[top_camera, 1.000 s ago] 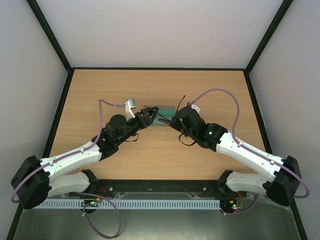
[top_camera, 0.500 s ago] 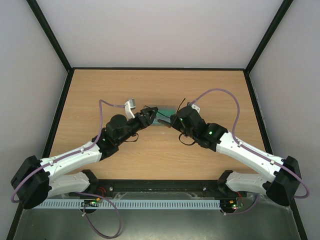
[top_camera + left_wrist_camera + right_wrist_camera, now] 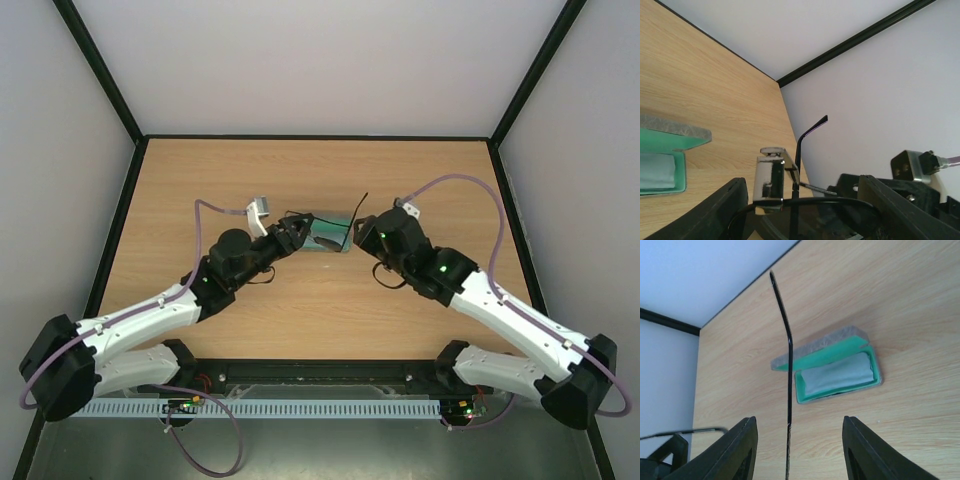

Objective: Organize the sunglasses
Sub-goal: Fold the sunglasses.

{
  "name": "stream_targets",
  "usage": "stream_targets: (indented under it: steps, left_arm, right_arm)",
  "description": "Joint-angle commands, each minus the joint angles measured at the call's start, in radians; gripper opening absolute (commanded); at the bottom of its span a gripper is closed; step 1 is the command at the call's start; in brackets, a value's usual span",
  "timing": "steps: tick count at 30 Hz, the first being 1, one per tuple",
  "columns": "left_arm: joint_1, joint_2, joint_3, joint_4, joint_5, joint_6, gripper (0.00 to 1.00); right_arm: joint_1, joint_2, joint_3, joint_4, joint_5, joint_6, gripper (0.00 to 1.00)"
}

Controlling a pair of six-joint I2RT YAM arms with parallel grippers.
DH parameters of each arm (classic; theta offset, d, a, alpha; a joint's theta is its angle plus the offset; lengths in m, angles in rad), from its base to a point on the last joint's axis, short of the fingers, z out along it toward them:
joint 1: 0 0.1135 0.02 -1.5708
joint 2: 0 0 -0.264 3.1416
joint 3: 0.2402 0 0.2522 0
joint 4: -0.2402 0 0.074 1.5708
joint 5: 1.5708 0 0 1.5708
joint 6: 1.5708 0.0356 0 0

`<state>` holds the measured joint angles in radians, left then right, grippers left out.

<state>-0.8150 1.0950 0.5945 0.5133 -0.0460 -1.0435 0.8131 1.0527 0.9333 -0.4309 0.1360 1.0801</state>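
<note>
Grey case (image 3: 832, 352) with green lining lies open, light blue cloth (image 3: 837, 374) tucked inside it. The sunglasses (image 3: 323, 238) hang just over the case's near edge, with the left gripper (image 3: 293, 232) clamped on a lens rim (one temple pokes straight up). The right gripper (image 3: 358, 236), beside the case's right end, is spread wide with that temple between its fingers.

White arm links (image 3: 130, 322) with black joints (image 3: 58, 362), looping purple cables (image 3: 200, 222), tiny green lights (image 3: 437, 268)
</note>
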Motion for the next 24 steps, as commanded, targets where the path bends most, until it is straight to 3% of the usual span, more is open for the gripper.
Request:
stream_targets:
  steps: [1,7,14,24]
  left_arm:
    - [0.014,-0.036,0.016,-0.005,-0.002,0.025,0.62]
    - [0.028,-0.063,0.044,-0.055,0.034,0.057,0.62]
    - [0.055,-0.079,0.103,-0.136,0.161,0.113,0.62]
    - [0.071,-0.058,0.125,-0.187,0.237,0.144,0.62]
  right_arm:
    - [-0.044,-0.082,0.023,-0.063,0.029,-0.034,0.49]
    - [-0.119,-0.145,-0.032,-0.084,-0.021,-0.054,0.40]
    - [-0.281,-0.061,-0.037,-0.053,-0.278,-0.151,0.24]
    - [-0.287,0.053,0.079,-0.028,-0.408,-0.217,0.17]
